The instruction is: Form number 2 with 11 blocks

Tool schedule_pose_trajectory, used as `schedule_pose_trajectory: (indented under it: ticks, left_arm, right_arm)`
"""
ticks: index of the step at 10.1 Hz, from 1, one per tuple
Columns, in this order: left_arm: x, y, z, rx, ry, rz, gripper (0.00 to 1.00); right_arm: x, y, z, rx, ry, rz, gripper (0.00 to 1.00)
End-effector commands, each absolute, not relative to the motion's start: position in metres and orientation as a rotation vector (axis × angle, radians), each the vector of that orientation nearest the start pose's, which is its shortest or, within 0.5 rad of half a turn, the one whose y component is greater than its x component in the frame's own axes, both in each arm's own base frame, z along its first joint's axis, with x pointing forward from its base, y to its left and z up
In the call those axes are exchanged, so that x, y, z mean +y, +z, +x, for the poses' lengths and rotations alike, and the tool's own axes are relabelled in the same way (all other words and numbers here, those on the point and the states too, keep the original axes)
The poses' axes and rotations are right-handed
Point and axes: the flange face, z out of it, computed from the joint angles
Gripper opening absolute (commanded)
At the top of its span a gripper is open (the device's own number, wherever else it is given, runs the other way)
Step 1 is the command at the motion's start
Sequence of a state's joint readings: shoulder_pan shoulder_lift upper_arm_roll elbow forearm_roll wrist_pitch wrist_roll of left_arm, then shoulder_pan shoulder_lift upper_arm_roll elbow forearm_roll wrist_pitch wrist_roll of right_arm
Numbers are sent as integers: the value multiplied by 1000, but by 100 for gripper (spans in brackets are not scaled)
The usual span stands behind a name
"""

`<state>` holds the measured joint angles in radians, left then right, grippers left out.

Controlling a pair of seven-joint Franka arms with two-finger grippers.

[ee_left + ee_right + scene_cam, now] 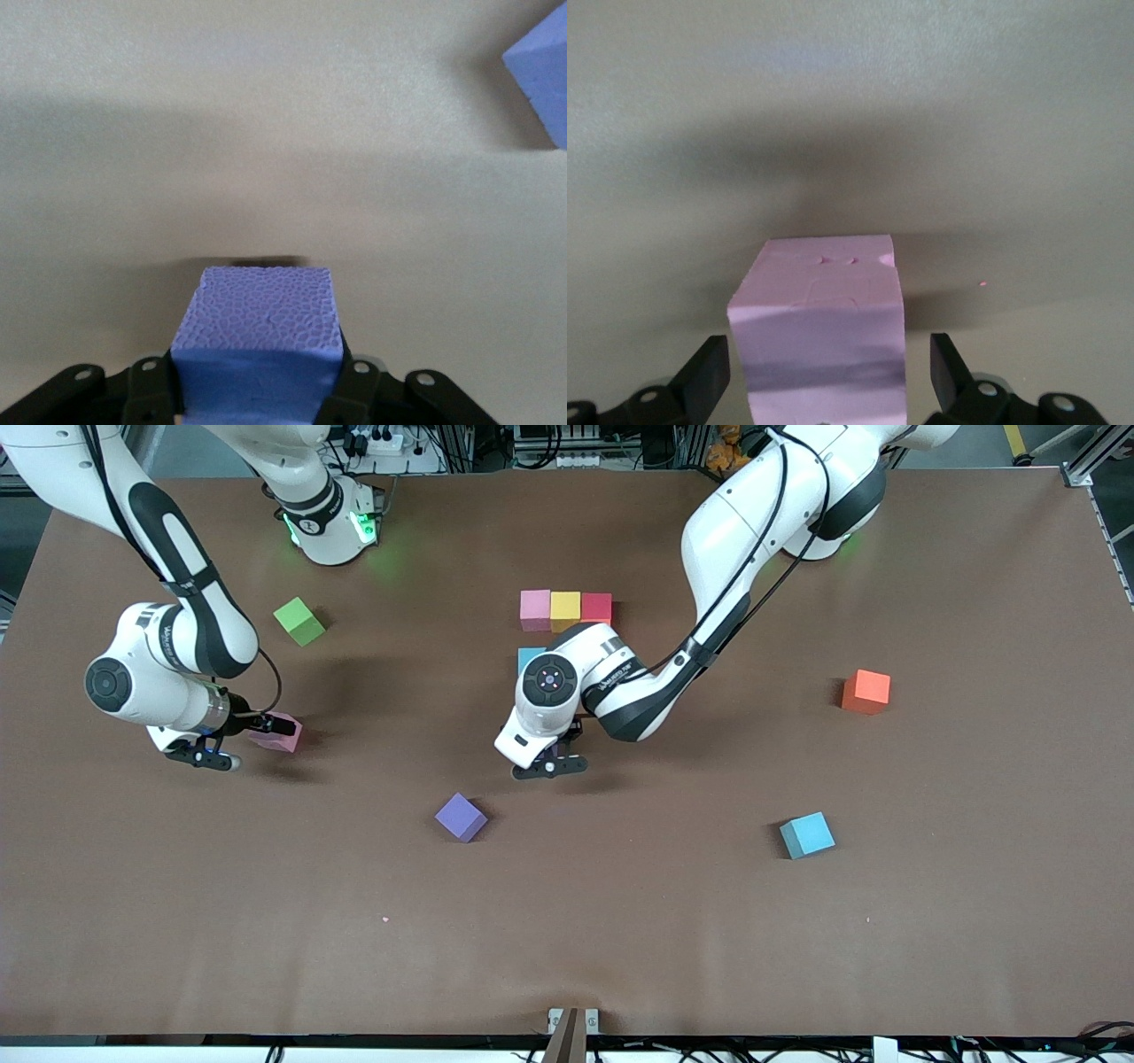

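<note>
Top row of the number 2 (566, 607) sits near the robots' bases: a pink cube (535, 609), a yellow cube (565, 607) and a red cube (596, 607), side by side and touching. Just nearer the front camera, under the pink one, a light blue cube (529, 659) peeks out from beneath the left arm's wrist; the rest of the figure there is hidden by that arm.

The left gripper (550, 766) hangs low over the table, just nearer the camera than that row, its fingers (152, 390) pinched on a bluish-purple cube (261, 341), as its wrist view shows; that cube is barely visible from the front. A second purple cube (461, 817) lies loose on the brown table (620, 939), a little nearer the camera, toward the right arm's end.

Over at the right arm's end, the right gripper (232, 737) is down at a pink block (282, 733), its fingers (704, 376) spread wide, one on each side, with gaps showing, not clamped.

Scattered elsewhere: an orange cube (866, 692) and another light blue cube (807, 835) toward the left arm's end, well apart from each other, and a green cube (299, 621) close to the right arm's base.
</note>
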<state>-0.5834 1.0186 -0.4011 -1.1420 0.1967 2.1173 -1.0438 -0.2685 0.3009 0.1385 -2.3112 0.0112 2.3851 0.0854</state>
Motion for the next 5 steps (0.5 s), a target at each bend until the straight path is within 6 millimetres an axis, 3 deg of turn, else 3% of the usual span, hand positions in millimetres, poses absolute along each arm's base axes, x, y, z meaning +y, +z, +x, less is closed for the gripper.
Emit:
schedule_pose_trajectory:
  ticks: [1, 3, 5]
  left_arm:
    - [-581, 202, 500, -188, 222, -3233, 34]
    - [-581, 196, 499, -182, 222, -3225, 37]
    - [-581, 194, 498, -179, 225, -3220, 40]
  right_arm:
    - [-59, 195, 490, 315, 347, -3063, 100]
    - [-60, 192, 491, 303, 348, -3070, 100]
    - [-61, 188, 492, 306, 336, -3071, 31]
